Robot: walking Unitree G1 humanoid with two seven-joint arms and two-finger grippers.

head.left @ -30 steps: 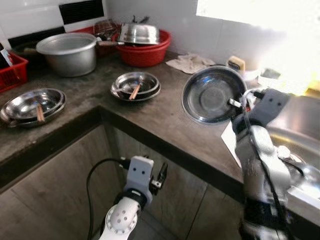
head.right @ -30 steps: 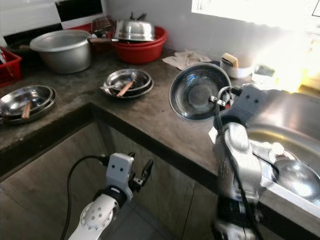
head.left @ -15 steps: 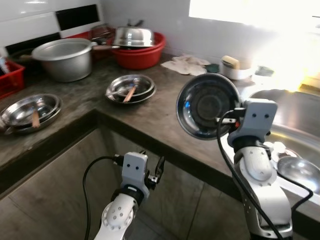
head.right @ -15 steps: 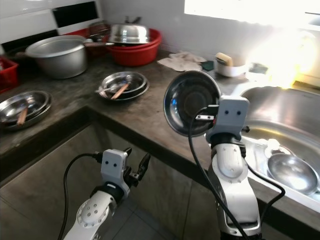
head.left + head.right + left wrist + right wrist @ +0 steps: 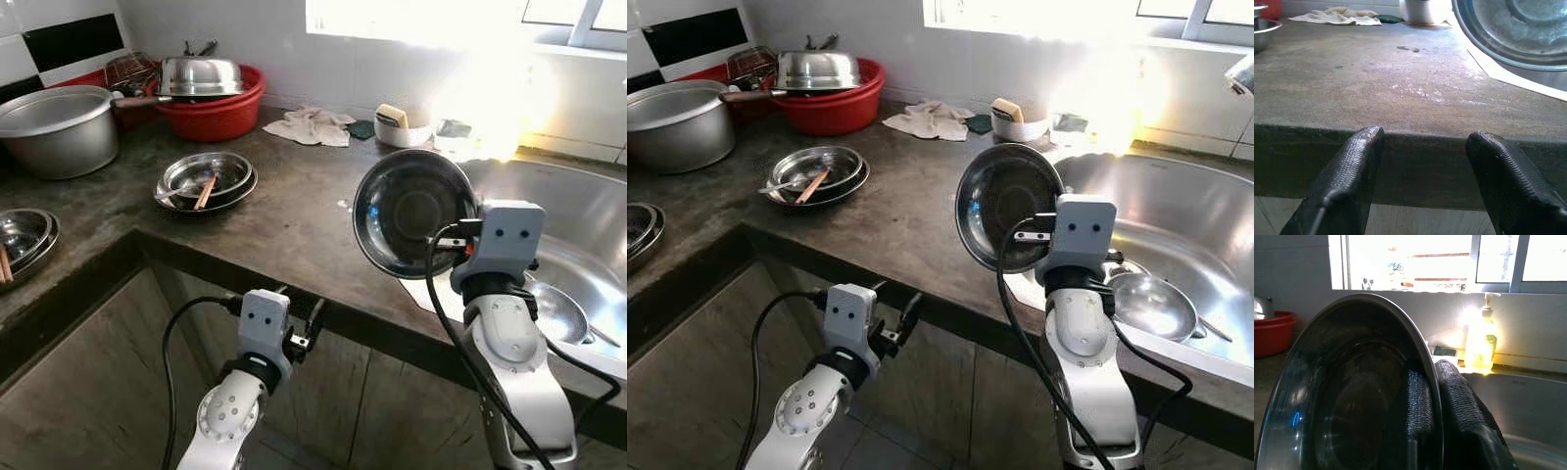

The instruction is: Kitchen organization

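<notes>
My right gripper is shut on the rim of a steel bowl, held on edge above the counter's front edge beside the sink. In the right wrist view both fingers pinch the steel bowl at its rim. My left gripper hangs low in front of the cabinet, open, with nothing between its fingers. Another steel bowl lies in the sink basin. A stack of steel plates with chopsticks sits on the dark counter.
At the back stand a red basin with a steel lid, a large aluminium pot, a cloth and a sponge cup. More steel plates lie at far left. A soap bottle stands behind the sink, below the window.
The camera has swung right, bringing the sink into fuller view. My right gripper still holds the bowl on edge, now nearer the sink. The left arm stays low.
</notes>
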